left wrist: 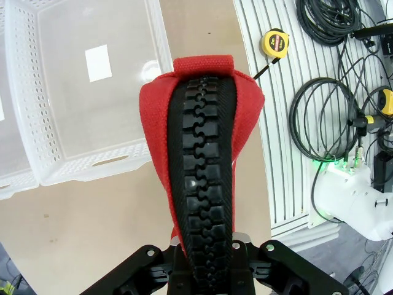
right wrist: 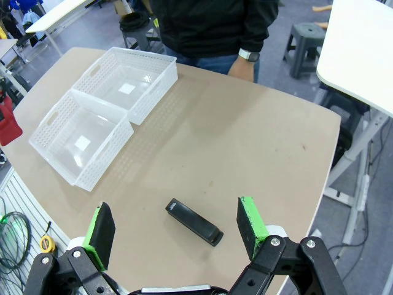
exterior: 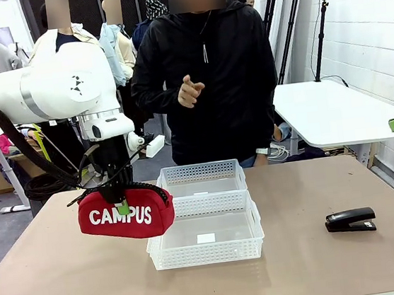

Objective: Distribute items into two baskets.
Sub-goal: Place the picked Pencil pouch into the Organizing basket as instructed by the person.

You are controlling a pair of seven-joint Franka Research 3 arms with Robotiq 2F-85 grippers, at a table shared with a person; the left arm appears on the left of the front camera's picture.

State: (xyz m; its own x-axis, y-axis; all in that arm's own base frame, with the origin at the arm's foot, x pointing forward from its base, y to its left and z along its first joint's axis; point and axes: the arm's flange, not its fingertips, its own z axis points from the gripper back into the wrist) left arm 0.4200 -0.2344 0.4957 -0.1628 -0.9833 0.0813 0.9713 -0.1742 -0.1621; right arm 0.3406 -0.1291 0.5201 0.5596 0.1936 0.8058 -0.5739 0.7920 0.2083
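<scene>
My left gripper (exterior: 122, 202) is shut on the top of the red CAMPUS pouch (exterior: 126, 212), which hangs above the table just left of the near basket (exterior: 206, 237). In the left wrist view the pouch (left wrist: 202, 178) with its black zip runs up between my fingers, with the near basket (left wrist: 92, 92) to the upper left. The far basket (exterior: 202, 179) stands right behind the near one. The black stapler (exterior: 350, 220) lies on the table at the right. My right gripper (right wrist: 175, 233) hangs open high above the stapler (right wrist: 193, 222); both baskets (right wrist: 104, 117) lie beyond.
A person in a black jacket (exterior: 206, 68) stands at the far side with one hand (exterior: 190, 91) raised. A white table (exterior: 335, 110) stands at the back right. Cables and a yellow tape measure (left wrist: 274, 44) lie on the white slatted stand beside the table.
</scene>
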